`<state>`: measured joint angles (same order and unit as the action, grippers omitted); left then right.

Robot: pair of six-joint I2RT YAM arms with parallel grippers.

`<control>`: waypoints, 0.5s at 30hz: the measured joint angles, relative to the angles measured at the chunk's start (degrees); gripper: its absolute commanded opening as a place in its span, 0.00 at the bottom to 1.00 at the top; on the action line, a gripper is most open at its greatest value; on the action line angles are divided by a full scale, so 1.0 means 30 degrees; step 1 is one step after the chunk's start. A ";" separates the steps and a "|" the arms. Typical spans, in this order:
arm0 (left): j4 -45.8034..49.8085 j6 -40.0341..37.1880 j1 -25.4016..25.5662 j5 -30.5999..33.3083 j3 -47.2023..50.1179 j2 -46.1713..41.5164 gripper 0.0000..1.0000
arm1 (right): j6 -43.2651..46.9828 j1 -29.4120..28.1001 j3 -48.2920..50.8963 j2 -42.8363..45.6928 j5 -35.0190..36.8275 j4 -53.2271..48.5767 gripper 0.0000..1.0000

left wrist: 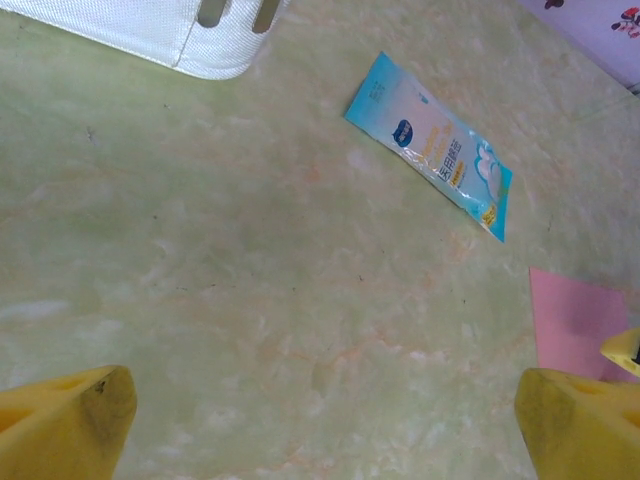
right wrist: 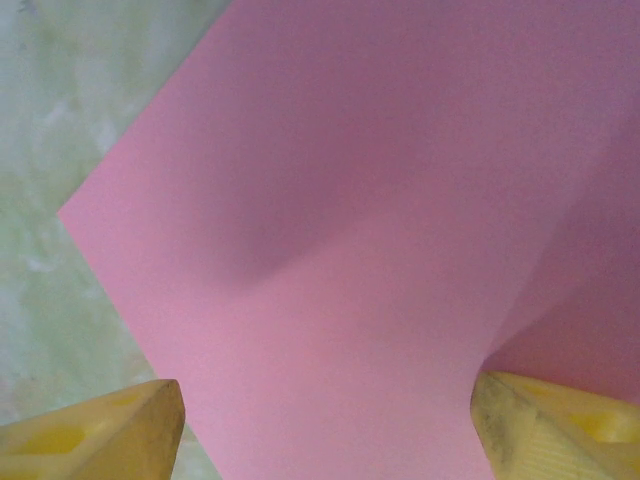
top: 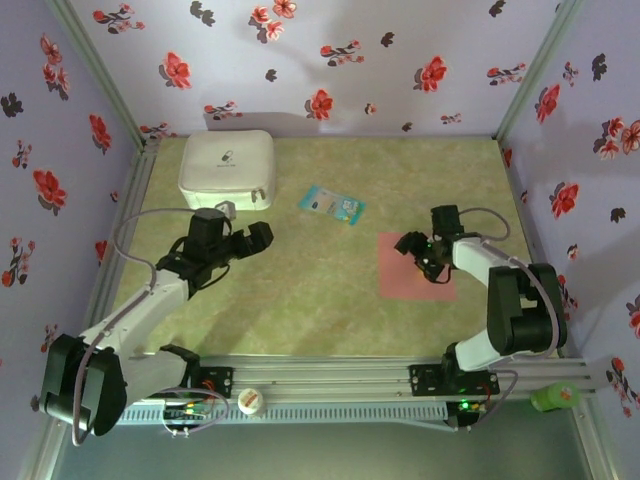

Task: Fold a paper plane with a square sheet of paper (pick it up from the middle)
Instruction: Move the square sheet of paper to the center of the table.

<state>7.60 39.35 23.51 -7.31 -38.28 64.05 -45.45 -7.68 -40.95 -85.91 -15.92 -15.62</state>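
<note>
The square sheet of paper (top: 400, 278) lies flat on the right of the green table, salmon pink and unfolded. My right gripper (top: 418, 250) is down on its near part. In the right wrist view its yellow fingers (right wrist: 100, 430) stand wide apart on the sheet (right wrist: 350, 200), which bulges up a little between them; my right gripper (right wrist: 325, 425) is open. My left gripper (top: 262, 237) hovers over bare table left of centre, open with nothing between its fingers (left wrist: 60, 420). One corner of the sheet (left wrist: 575, 320) shows at the right of the left wrist view. There is no paper plane yet.
A white case (top: 228, 168) stands at the back left, its edge also in the left wrist view (left wrist: 150, 35). A light-blue packet (top: 331, 204) (left wrist: 430, 145) lies mid-table behind both grippers. Floral walls enclose three sides. A green object (top: 555, 397) sits by the front rail.
</note>
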 measured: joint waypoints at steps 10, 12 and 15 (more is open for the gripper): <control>-0.0095 0.0073 0.0117 0.0204 -0.0291 0.0087 0.99 | -0.6309 -0.5421 0.1501 0.0131 0.1071 0.5151 0.77; -0.0095 0.0073 0.0117 0.0226 -0.0291 0.0087 0.99 | -0.7031 -0.6164 0.1515 0.0124 0.1071 0.5340 0.77; -0.0066 0.0073 0.0117 0.0226 -0.0291 0.0044 0.99 | -0.6805 -0.6550 0.0940 0.0138 0.1217 0.4146 0.78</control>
<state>7.40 39.57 23.86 -6.63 -39.16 64.18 -65.87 -27.33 -38.13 -85.49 -12.27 -3.18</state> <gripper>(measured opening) 0.990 0.781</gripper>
